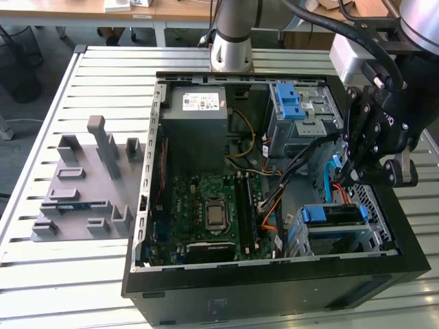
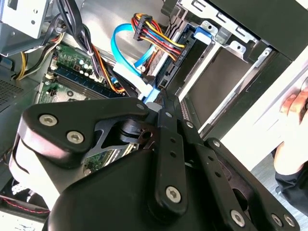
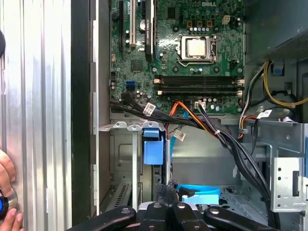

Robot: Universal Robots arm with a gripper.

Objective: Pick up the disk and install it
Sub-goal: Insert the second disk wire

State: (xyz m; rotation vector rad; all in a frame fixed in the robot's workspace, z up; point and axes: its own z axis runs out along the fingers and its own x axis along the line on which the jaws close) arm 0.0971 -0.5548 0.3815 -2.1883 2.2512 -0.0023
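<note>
In the exterior view, the black claw (image 1: pixel 361 179) hangs over the open black computer case (image 1: pixel 274 288) on the slatted metal bench (image 1: pixel 68 288), just above the silver disk in its blue carrier (image 1: pixel 334 216), seated in the lower bay. In the second wrist view, the claw's fingers (image 2: pixel 169 108) look closed together, gripping nothing. In the first wrist view, the green motherboard (image 3: pixel 178 53) lies beyond a blue latch (image 3: pixel 151 147).

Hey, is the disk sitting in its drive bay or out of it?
In: the disk sits inside the drive cage, its blue frame showing.
</note>
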